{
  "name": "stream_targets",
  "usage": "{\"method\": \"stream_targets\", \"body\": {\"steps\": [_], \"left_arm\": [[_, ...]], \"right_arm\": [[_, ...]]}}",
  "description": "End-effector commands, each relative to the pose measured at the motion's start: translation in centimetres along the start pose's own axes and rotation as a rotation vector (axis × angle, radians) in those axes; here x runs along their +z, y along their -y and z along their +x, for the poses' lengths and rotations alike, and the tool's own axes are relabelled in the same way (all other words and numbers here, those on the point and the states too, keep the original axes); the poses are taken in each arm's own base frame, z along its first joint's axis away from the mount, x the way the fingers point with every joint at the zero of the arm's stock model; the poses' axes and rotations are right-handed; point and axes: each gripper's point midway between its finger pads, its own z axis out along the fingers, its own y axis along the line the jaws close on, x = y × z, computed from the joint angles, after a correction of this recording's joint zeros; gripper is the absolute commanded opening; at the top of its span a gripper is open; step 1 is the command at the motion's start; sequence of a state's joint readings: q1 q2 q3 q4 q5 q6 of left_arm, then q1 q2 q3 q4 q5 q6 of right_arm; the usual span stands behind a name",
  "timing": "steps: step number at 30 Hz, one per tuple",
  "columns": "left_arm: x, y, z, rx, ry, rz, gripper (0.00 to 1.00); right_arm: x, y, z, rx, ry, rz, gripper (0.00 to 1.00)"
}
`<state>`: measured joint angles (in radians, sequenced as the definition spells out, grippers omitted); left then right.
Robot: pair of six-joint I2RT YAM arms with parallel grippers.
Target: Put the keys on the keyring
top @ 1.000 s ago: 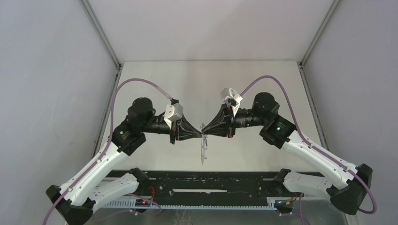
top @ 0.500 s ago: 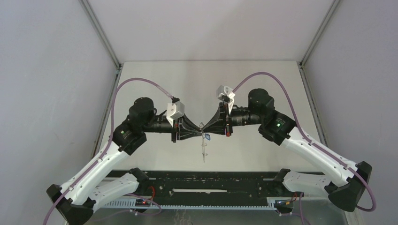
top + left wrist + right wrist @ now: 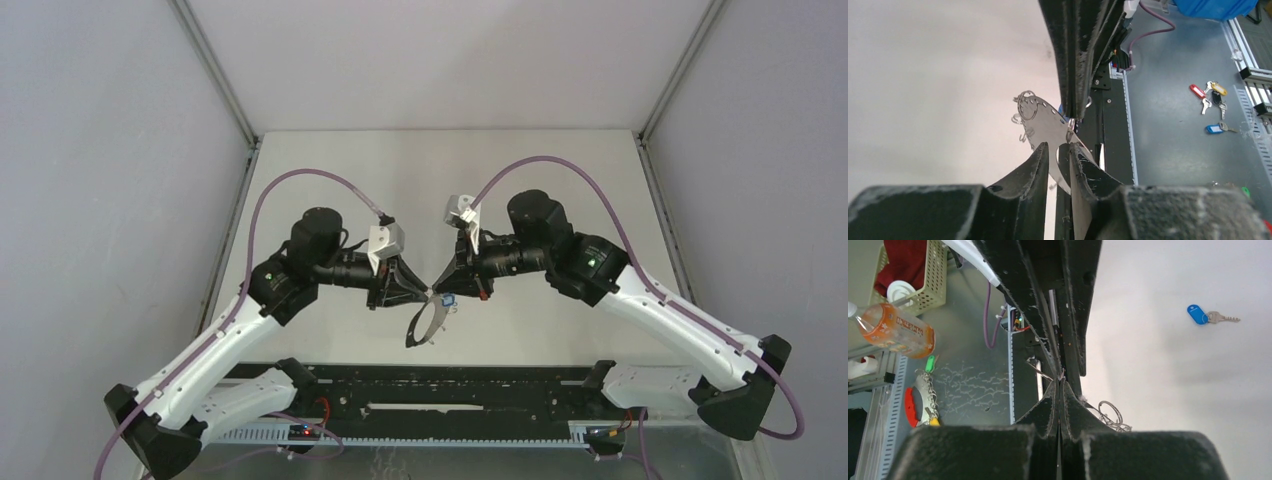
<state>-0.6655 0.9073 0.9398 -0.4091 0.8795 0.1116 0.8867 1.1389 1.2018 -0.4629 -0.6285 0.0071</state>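
Note:
The keyring (image 3: 413, 334) is a thin grey hoop held in the air above the table's near edge, tilted so its oval shows. My left gripper (image 3: 421, 293) is slightly open around its flat band (image 3: 1047, 114), which passes between my fingers (image 3: 1040, 162). My right gripper (image 3: 441, 291) meets it tip to tip and is shut tight on something thin at the hoop's rim; a blue key tag (image 3: 447, 299) sits right at its tip. The hoop's wire loops (image 3: 1110, 415) show beside my right fingers (image 3: 1068, 405). The darker blue key (image 3: 1204, 315) lies flat on the white table.
A black rail (image 3: 430, 385) runs along the table's near edge below the hoop. Off the table lie spare keys with red, yellow and blue tags (image 3: 1212, 95), an orange bottle (image 3: 895, 330) and a mesh basket (image 3: 923, 275).
Both grippers moved slightly lower. My right wrist turned, so the hoop swung from hanging edge-on to tilted with its oval showing. The right gripper stayed at the hoop's rim.

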Motion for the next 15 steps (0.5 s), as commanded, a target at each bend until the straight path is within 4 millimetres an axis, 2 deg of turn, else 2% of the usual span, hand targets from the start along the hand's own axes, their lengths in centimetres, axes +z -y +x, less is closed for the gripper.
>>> {"method": "stream_targets", "body": {"steps": [1, 9, 15], "left_arm": [[-0.3, 0.6, -2.0, 0.067, 0.017, 0.03, 0.25], [-0.4, 1.3, -2.2, 0.068, 0.019, 0.066, 0.21], [-0.7, 2.3, -1.1, 0.101, -0.018, 0.108, 0.27]], "right_arm": [[-0.1, -0.5, -1.0, -0.067, -0.02, 0.011, 0.0], [0.5, -0.6, -0.8, -0.089, -0.067, 0.02, 0.0], [0.7, -0.4, -1.0, -0.095, -0.078, 0.029, 0.0]]}}
